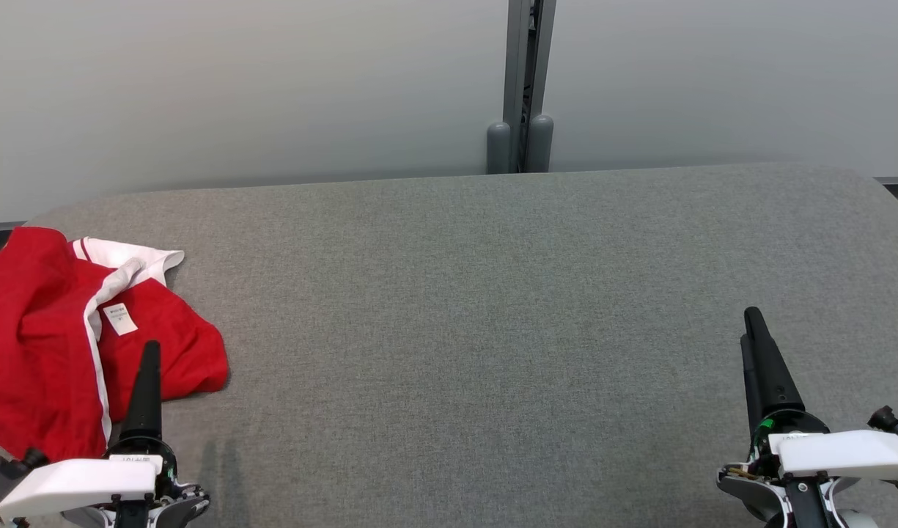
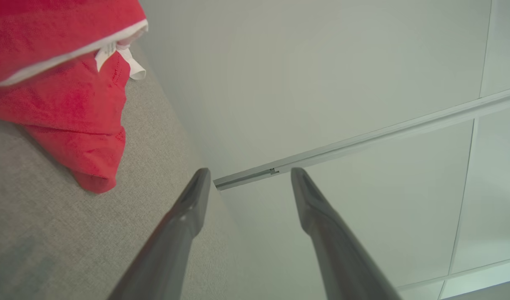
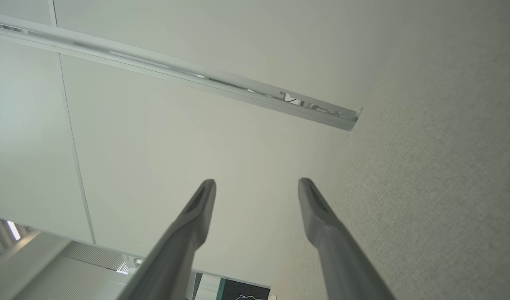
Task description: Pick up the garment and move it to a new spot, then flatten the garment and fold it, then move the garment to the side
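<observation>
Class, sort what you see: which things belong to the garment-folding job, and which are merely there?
Belonging to the job:
red garment, crumpled at the table's left end
left claw, open
right claw, open
grey table

Merely there:
grey post behind the table
wall panels

garment (image 1: 45,345) runs off the left edge of the head frame, so its far side is lost. print on its white label (image 1: 120,319) is too small to read. left tool (image 1: 151,348), lower left, covers a strip of red hem. in the left wrist frame the cloth is cut off at the top and left edges, and it's blurred up close.
</observation>
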